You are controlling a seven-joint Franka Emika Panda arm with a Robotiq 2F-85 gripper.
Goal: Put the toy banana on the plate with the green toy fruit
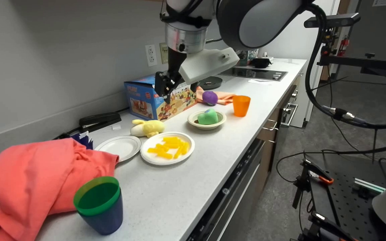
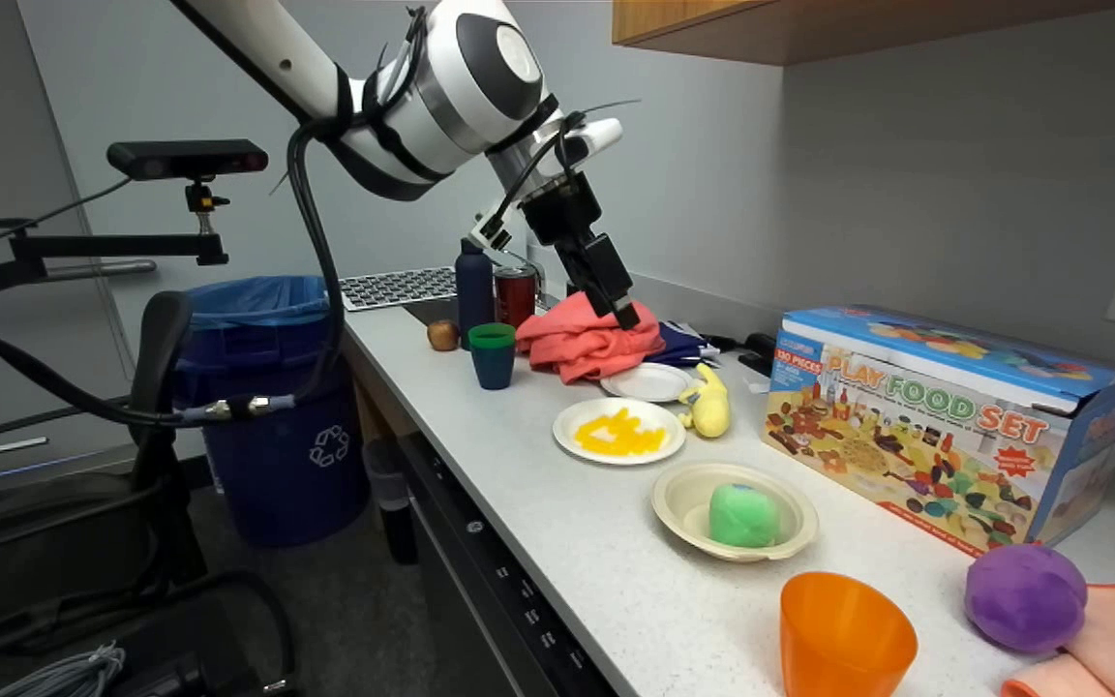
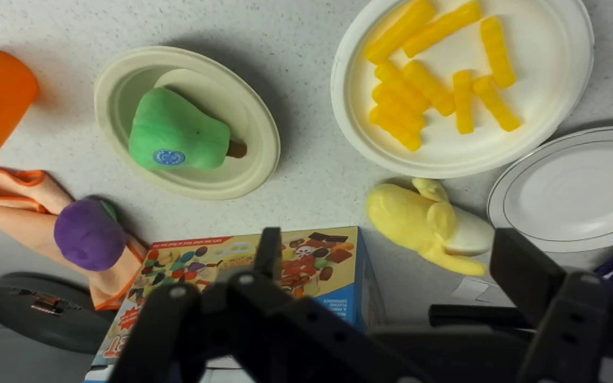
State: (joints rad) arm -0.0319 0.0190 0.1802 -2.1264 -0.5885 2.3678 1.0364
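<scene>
The toy banana (image 3: pixel 410 215), pale yellow with a peeled white end, lies on the counter in both exterior views (image 1: pixel 148 128) (image 2: pixel 709 407). The plate (image 3: pixel 269 143), cream and bowl-like, holds the green toy fruit (image 3: pixel 176 133), pear-shaped with a brown stem. Both exterior views show the plate (image 1: pixel 193 124) (image 2: pixel 669 513) and the green toy fruit (image 1: pixel 208 117) (image 2: pixel 743 516). My gripper (image 3: pixel 388 239) is open and empty, fingers wide apart. It hangs above the counter in both exterior views (image 1: pixel 180 93) (image 2: pixel 616 295), apart from the banana, which shows beyond the fingers in the wrist view.
A white plate (image 3: pixel 351 101) of yellow strips and a bare white plate (image 3: pixel 567 191) lie beside the banana. The play food box (image 1: pixel 176 103) stands near the wall. An orange cup (image 1: pixel 241 106), purple toy (image 1: pixel 209 97), stapler (image 1: pixel 99 118), coral cloth (image 1: pixel 42 177) and stacked cups (image 1: pixel 102 214) are around.
</scene>
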